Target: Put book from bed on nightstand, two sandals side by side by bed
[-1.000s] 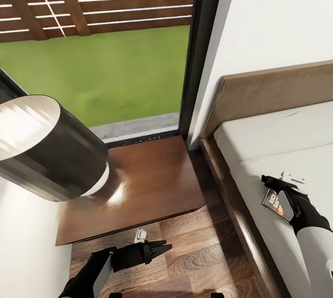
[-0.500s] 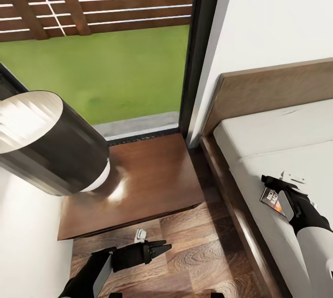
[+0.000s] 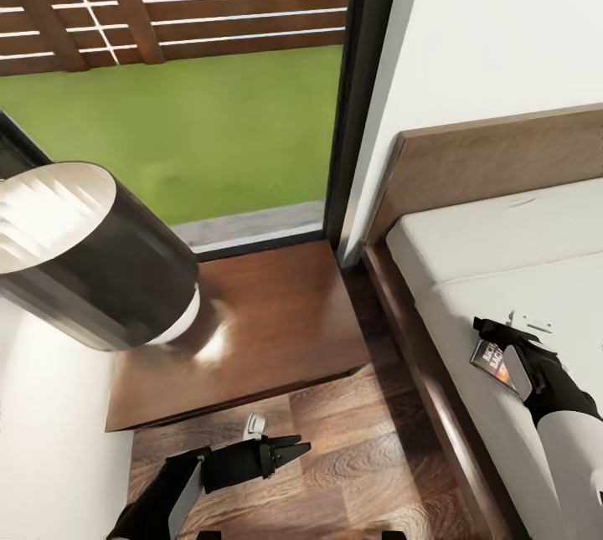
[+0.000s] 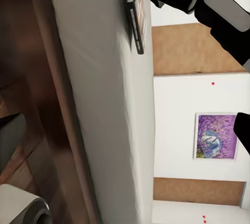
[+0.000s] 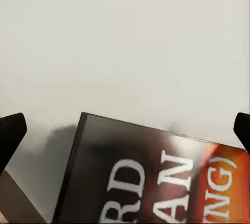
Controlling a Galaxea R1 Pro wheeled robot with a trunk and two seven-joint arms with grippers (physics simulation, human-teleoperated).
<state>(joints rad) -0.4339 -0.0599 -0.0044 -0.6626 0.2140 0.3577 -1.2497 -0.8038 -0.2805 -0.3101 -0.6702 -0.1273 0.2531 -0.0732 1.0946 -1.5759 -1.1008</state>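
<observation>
No part of the task is judged done: the book (image 3: 490,354) is seen lying on the bed (image 3: 502,255), and the nightstand (image 3: 251,331) carries only a lamp (image 3: 92,255). The sandals are left unplaced. The right tool (image 3: 494,337) is poised over the book, its jaws spread wide to either side of the cover; nothing is gripped. The left tool (image 3: 295,448) is held over the floor in front of the nightstand, its fingers spread wide, well apart from the book.

Head looks down; both wrist views share the book (image 4: 136,15).
</observation>
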